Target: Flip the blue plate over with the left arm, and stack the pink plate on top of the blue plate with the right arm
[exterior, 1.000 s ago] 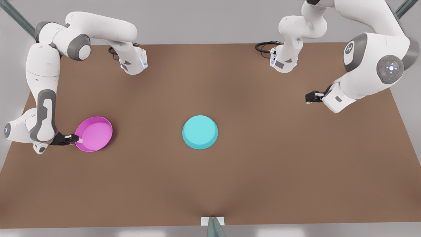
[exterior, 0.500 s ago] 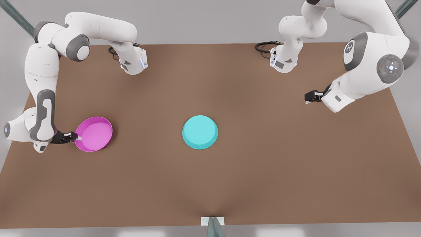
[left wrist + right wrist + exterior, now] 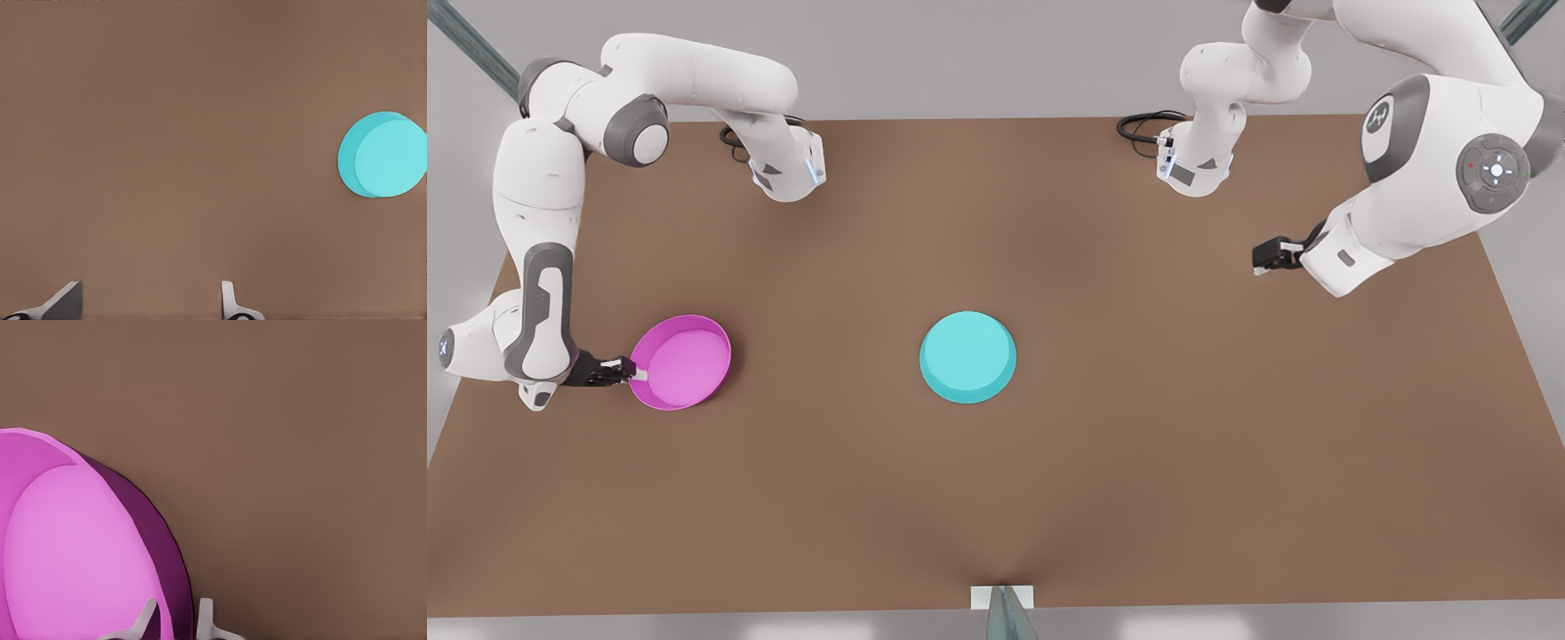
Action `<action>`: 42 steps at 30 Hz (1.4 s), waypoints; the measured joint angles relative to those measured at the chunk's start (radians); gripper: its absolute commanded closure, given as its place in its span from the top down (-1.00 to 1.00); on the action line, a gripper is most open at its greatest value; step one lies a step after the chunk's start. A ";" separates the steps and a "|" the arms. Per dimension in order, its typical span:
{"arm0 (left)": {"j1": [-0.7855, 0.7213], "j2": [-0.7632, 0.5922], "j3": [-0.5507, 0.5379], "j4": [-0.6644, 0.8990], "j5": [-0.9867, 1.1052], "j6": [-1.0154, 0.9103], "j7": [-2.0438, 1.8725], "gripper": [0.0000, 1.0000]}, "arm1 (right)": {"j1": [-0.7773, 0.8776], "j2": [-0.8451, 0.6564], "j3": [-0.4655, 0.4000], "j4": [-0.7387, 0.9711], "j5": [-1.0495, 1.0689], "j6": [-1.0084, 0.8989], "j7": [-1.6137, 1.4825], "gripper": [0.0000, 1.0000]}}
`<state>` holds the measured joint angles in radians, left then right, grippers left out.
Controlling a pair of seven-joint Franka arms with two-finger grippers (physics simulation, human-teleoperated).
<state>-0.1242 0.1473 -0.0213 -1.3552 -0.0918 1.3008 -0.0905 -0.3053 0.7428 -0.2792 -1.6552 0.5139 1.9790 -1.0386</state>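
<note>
A: The right hand (image 3: 633,373) is pinching the pink plate (image 3: 685,360) at its nine-o'clock rim, one finger (image 3: 145,618) inside and one outside. What makes the lift good?

B: I'd raise it level, then carry it over the blue plate (image 3: 967,356), lying underside-up mid-bench (image 3: 1049,498).

A: Anything changed?

B: The left hand (image 3: 1261,260), spread and idle, has retreated slightly toward twelve o'clock; the plates haven't moved.

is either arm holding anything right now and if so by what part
The right gripper has its jaws closed over the rim of the pink plate, one inside, one outside. The left gripper hangs open over the table, holding nothing.
</note>
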 measured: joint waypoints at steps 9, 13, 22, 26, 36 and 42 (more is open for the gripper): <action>0.002 0.000 -0.011 0.002 -0.005 -0.009 0.000 1.00 | 0.000 0.003 0.001 0.000 0.000 0.002 0.010 -0.40; 0.002 0.002 -0.009 0.002 -0.005 -0.008 0.000 1.00 | 0.000 0.004 0.001 0.000 0.000 0.001 0.011 -0.46; 0.001 0.002 -0.009 0.002 -0.005 -0.009 0.000 1.00 | 0.000 0.001 0.001 0.007 0.003 -0.004 0.011 -0.57; 0.001 0.000 -0.009 0.002 -0.004 -0.009 0.000 1.00 | 0.002 -0.005 0.003 0.019 0.002 -0.045 0.042 -0.57; 0.002 0.002 -0.008 0.002 -0.001 -0.008 0.002 1.00 | 0.068 -0.072 0.029 0.013 0.002 -0.066 0.146 -0.57; 0.001 0.002 -0.003 0.002 0.001 -0.008 0.002 1.00 | 0.156 -0.113 0.032 0.003 0.003 -0.103 0.198 -0.57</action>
<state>-0.1230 0.1489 -0.0247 -1.3530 -0.0906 1.2931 -0.0890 -0.1494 0.6296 -0.2471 -1.6520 0.5170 1.8762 -0.8401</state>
